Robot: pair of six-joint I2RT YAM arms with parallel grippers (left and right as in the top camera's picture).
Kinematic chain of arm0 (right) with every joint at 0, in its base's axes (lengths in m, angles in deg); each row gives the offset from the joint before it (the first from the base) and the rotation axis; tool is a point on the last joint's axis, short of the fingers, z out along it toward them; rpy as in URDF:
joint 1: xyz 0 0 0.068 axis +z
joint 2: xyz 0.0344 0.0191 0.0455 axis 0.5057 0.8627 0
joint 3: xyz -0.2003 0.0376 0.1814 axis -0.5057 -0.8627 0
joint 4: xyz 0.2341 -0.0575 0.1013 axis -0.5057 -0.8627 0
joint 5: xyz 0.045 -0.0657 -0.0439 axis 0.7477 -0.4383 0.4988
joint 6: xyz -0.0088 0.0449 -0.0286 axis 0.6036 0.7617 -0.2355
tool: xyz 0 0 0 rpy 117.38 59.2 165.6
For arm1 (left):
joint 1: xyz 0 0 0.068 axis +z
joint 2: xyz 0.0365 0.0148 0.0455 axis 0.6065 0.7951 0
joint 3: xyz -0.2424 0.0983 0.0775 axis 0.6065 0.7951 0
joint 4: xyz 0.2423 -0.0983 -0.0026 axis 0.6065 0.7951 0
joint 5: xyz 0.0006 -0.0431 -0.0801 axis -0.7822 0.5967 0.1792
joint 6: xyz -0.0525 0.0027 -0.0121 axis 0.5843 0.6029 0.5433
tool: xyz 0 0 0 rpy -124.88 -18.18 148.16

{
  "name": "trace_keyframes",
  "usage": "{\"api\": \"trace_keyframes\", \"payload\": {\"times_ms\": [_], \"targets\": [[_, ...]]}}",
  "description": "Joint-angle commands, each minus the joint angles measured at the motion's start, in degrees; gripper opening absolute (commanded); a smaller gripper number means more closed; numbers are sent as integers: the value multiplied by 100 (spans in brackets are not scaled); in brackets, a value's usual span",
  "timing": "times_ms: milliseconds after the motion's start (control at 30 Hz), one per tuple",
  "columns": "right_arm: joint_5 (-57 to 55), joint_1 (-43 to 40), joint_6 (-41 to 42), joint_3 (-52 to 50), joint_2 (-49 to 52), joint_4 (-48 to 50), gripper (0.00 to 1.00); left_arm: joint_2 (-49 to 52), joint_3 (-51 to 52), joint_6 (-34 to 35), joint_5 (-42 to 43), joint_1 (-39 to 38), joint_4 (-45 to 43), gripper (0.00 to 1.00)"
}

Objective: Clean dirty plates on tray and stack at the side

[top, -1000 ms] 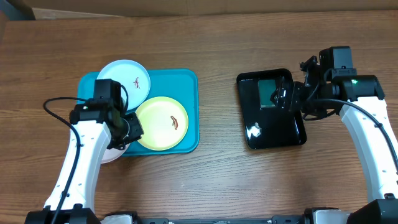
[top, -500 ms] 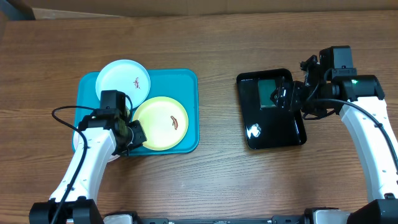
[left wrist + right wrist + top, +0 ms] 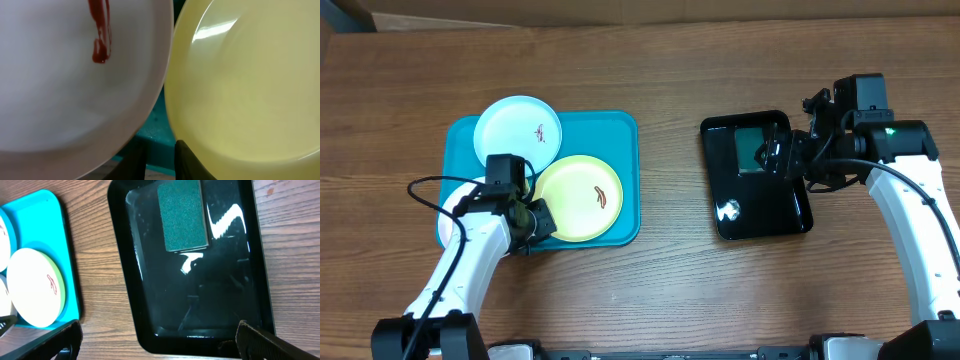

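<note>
Wooden tabletop (image 3: 670, 300), teal tray (image 3: 620, 130) frame-left. My left gripper (image 3: 160, 157) at the middle of its near edge, fingers nearly together, clamp unclear; white plate (image 3: 50, 100) just left, yellow plate (image 3: 582, 198) just right. Right gripper (image 3: 157, 337) gaping over black tray (image 3: 760, 215).

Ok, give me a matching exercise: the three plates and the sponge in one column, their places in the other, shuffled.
1. pale blue plate
2. yellow plate
3. white plate
4. green sponge

A. in the black tray
B. far-left corner of the teal tray
C. near-left edge of the teal tray
D. right half of the teal tray

Pairs: 1-B, 2-D, 3-C, 4-A
</note>
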Motion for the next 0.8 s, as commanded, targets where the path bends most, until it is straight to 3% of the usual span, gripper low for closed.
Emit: {"api": "trace_keyframes", "payload": {"times_ms": [0, 767], "targets": [[-57, 2, -7, 90, -20, 109, 100, 46, 79, 101, -90, -55, -105, 22], [-721, 2, -48, 79, -20, 463, 100, 46, 79, 420, -120, -354, -382, 32]]}}
